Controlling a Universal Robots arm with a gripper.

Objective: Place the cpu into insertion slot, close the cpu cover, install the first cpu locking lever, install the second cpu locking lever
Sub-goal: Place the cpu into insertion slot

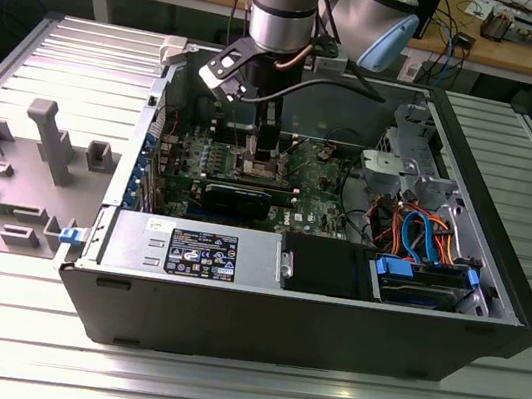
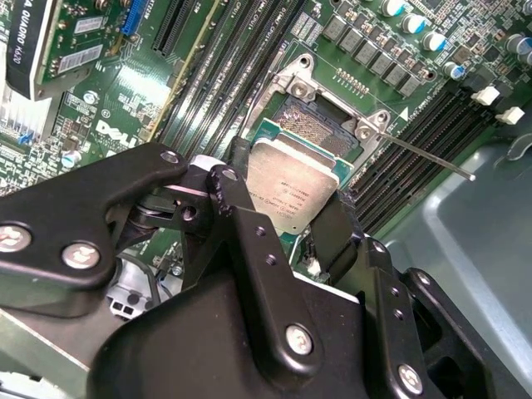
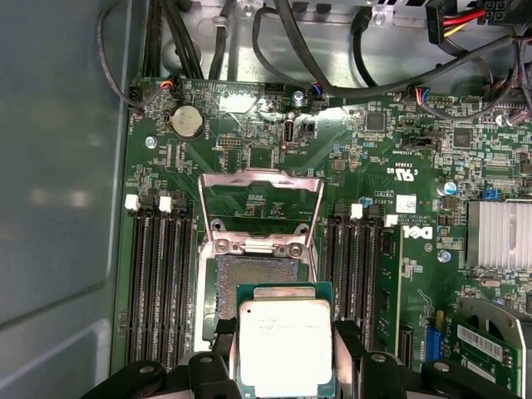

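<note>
Gripper (image 2: pixel 287 204) is holding the cpu (image 3: pixel 285 345) over the insertion slot (image 3: pixel 252 278)
It is clamping the chip by opposite edges, partly over the bare slot on the motherboard (image 3: pixel 391 141), while the cpu cover (image 3: pixel 260 177) is standing swung open.

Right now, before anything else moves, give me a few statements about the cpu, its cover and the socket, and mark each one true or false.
1. The pincer grips the cpu. True.
2. The cpu cover is shut over the socket. False: the cover is swung open and the socket's contacts are bare.
3. The cpu is seated in the socket. False: it is held between the pincer's fingers.
4. Memory slots run along both sides of the socket. True.
</note>
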